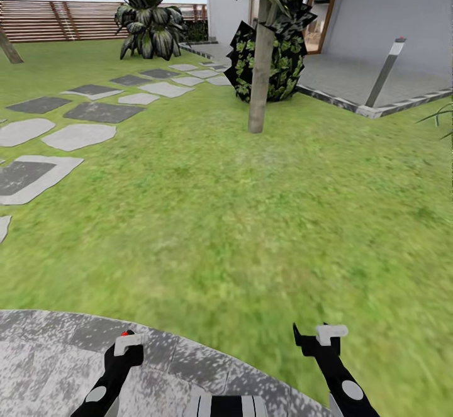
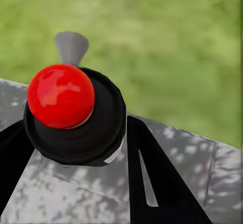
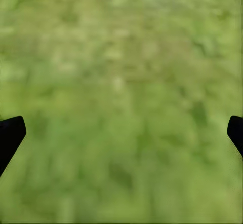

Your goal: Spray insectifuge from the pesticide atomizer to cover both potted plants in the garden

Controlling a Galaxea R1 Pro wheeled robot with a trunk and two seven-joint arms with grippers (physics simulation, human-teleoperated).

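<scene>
Grey mottled stone patio (image 1: 56, 354) curves under the robot's base at the near edge of the head view, and from there the green lawn (image 1: 251, 216) spreads out as the largest thing in sight, crossed by flat stepping stones (image 1: 78, 135) on the left toward a slatted wooden fence (image 1: 56, 21). A trunked palm (image 1: 259, 58) stands mid-lawn, a broad-leaved shrub (image 1: 148, 24) farther back, and a grey bollard light (image 1: 385, 71) leans by the paved house terrace.

Both arms hang low and tucked, likely for travelling. The right tool (image 1: 318, 338) hovers over grass; its wrist view shows only the two dark finger tips (image 3: 10, 135) at the frame's far edges, so it is spread wide and carries nothing. The left tool (image 1: 126, 344) hangs over the patio; its wrist view shows the atomizer it holds, a red ball (image 2: 61, 96) on a black collar, but I cannot tell how far it is open.

The pesticide atomizer is in the left tool, but the potted plants are not visible from here; the robot seems to be carrying it to them.
</scene>
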